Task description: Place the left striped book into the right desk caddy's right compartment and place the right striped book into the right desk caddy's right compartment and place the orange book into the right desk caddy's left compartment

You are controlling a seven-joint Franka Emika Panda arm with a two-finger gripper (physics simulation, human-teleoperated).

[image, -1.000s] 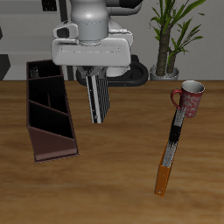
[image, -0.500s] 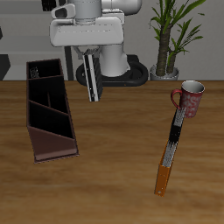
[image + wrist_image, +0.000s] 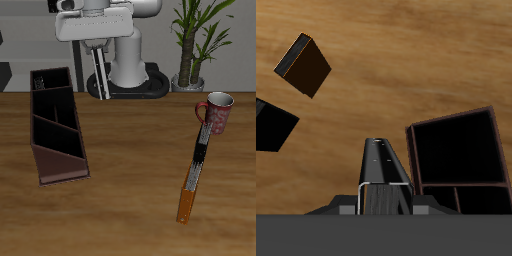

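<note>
My gripper hangs high above the table's back, shut on the upper end of a thin book with pale and black stripes that hangs nearly upright. Which of the two striped books it is I cannot tell; no other striped book shows. In the wrist view the held book shows edge-on between the fingers of the gripper. The right desk caddy, a long maroon tray with dividers, lies on the table below and nearer the front; the wrist view shows the caddy too. The orange book lies far across the table.
A narrow black book with white and red marks lies end to end with the orange book. A red mug stands just behind it, and a potted plant farther back. The robot's base is right behind the held book.
The gripper has risen and drawn back toward the robot's base with the striped book in it. The book still hangs nearly upright. Nothing on the table has moved.
</note>
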